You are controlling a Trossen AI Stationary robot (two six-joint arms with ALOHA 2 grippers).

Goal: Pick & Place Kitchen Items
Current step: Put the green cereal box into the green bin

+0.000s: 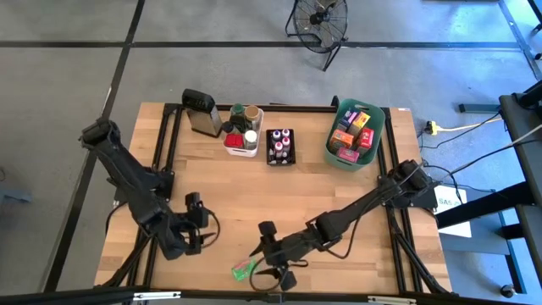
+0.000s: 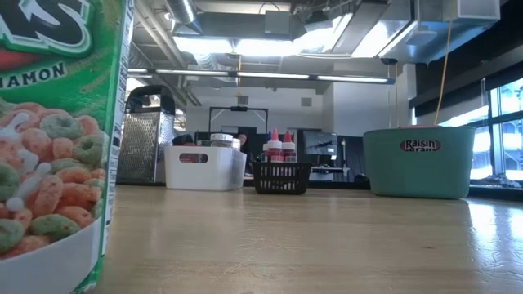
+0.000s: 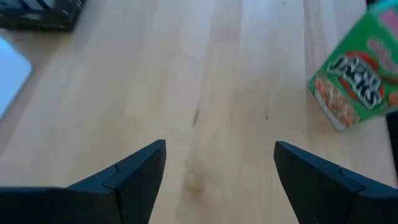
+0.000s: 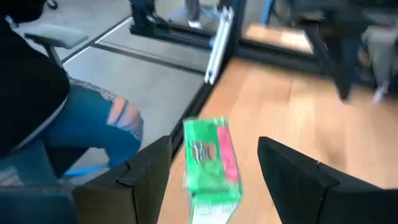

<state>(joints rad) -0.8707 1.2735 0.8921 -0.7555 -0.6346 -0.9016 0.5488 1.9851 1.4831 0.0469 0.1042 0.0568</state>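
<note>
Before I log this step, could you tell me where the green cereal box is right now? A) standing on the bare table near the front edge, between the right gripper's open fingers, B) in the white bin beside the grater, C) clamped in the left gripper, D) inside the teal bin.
A: the green cereal box stands on the wood near the front edge, with the right gripper open around it; the left gripper is open and empty.

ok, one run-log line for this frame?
left gripper open, moving over bare table | right gripper open, around green cereal box, not gripping | teal bin far
</note>
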